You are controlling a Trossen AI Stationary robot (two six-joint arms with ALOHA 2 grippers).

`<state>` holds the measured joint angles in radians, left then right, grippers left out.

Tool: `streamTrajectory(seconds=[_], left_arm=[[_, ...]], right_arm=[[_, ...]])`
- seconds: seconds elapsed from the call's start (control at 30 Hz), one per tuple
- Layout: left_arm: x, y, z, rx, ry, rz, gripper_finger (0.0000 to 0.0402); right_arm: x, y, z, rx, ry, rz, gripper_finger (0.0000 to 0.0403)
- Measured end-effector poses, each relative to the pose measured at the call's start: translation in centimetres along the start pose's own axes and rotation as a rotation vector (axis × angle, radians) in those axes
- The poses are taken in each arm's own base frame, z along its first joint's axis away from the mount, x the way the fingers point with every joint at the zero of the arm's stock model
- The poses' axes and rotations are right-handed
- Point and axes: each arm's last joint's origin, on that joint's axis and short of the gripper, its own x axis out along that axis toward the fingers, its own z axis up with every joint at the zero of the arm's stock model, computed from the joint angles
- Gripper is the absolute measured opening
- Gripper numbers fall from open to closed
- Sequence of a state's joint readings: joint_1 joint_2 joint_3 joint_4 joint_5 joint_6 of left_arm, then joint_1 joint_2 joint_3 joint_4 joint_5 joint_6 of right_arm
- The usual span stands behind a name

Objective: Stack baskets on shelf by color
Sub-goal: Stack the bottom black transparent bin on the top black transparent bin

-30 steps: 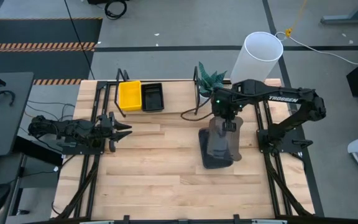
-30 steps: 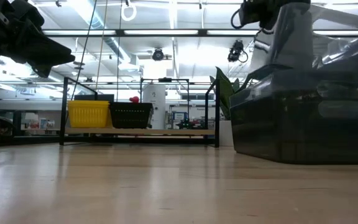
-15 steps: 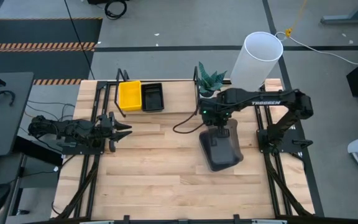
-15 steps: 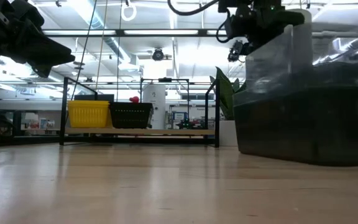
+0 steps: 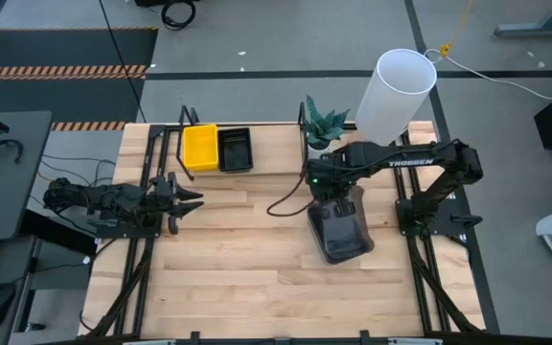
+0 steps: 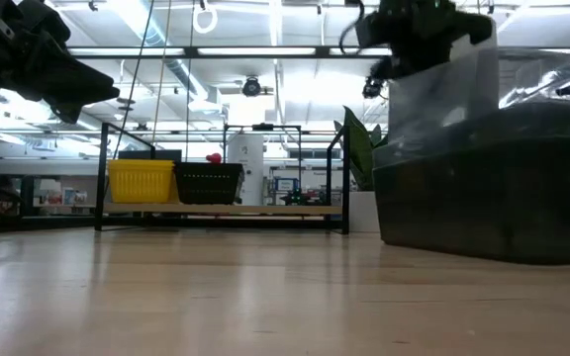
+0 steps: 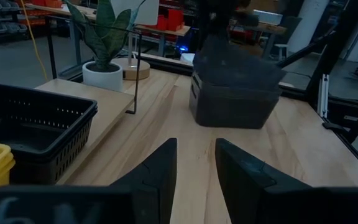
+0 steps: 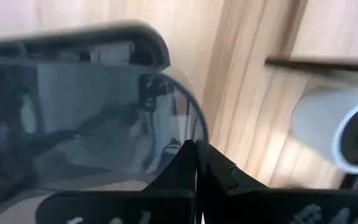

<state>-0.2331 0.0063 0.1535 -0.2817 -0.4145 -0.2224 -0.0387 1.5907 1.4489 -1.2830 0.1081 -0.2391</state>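
Dark grey baskets sit stacked on the table's right half; they show as a dark block in the low view and the left wrist view. My right gripper is above the stack's far end, shut on the top grey basket. A yellow basket and a black basket stand side by side on the shelf along the far edge. My left gripper waits open at the table's left, touching nothing; its fingers point toward the grey stack. My right gripper pinches the rim of the top grey basket's far end wall between its two fingers, coming from above and pointing down. That far end is raised, and the basket slants down toward its near end over the stack below.
A white cylinder lamp shade and a potted plant stand at the far edge, right of the shelf. A black cable hangs from the right arm over the table. Bare wood stretches across the middle and near part of the table.
My right gripper has moved a little toward the table's left while staying shut on the grey basket. The basket, steeply tilted a second ago, has tipped down flatter over the stack.
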Motion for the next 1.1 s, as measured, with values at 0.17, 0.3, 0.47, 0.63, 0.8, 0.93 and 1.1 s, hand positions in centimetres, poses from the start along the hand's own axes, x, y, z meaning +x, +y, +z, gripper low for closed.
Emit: streamTrajectory(seconds=[0.17,0.3,0.47,0.63,0.8,0.93,1.1], left_arm=[[0.0,0.0,0.0,0.000,0.000,0.000,0.0117],[0.0,0.0,0.0,0.000,0.000,0.000,0.0117],[0.0,0.0,0.0,0.000,0.000,0.000,0.0117],[0.0,0.0,0.0,0.000,0.000,0.000,0.0117],[0.0,0.0,0.0,0.000,0.000,0.000,0.0117],[0.0,0.0,0.0,0.000,0.000,0.000,0.0117],[0.0,0.0,0.0,0.000,-0.001,0.000,0.0117]], right_arm=[[-2.0,1.3,0.8,-0.061,-0.058,-0.047,0.0005],[-2.2,2.2,1.0,-0.102,-0.064,-0.048,0.0005],[-2.2,2.4,1.4,-0.139,-0.100,-0.039,0.0005],[-1.9,2.4,1.8,-0.191,-0.134,-0.040,0.0005],[0.2,2.3,2.1,-0.198,-0.072,-0.008,0.0005],[1.6,2.2,2.5,-0.197,-0.024,0.011,0.0005],[2.9,2.2,3.1,-0.194,0.000,0.024,0.0020]])
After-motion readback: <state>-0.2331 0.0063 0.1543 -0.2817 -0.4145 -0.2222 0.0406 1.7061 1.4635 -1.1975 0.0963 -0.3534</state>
